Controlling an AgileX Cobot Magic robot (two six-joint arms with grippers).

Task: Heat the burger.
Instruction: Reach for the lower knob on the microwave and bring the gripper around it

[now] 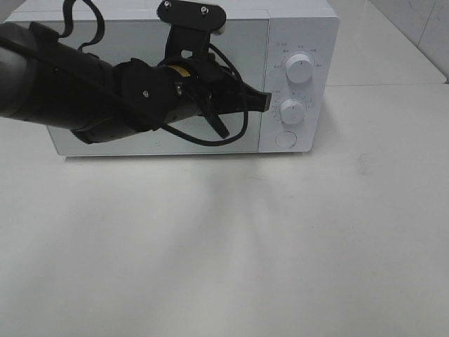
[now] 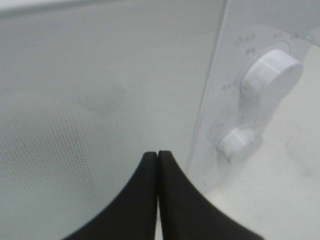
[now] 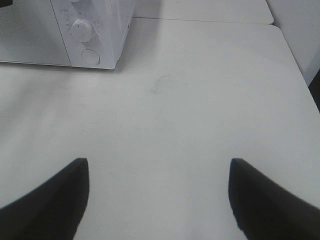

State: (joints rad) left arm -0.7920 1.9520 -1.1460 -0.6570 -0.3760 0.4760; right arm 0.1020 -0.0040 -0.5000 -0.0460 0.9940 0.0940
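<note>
The burger is hidden in every view. The white microwave [image 1: 295, 42] stands at the back of the table with its door [image 2: 100, 100] closed. My left gripper [image 1: 266, 102] is shut with nothing in it. Its tips [image 2: 158, 154] are pressed together at the door's right edge, beside the control panel and level with the lower knob [image 1: 292, 111]. My right gripper [image 3: 159, 195] hangs open and holds nothing above bare table, to the right of the microwave [image 3: 100, 30]. It does not appear in the exterior high view.
The control panel carries an upper knob [image 1: 299, 68] and a round button [image 1: 285, 139] under the lower knob. My black left arm [image 1: 84, 91] crosses in front of the door. A table seam [image 3: 200, 21] runs behind the microwave.
</note>
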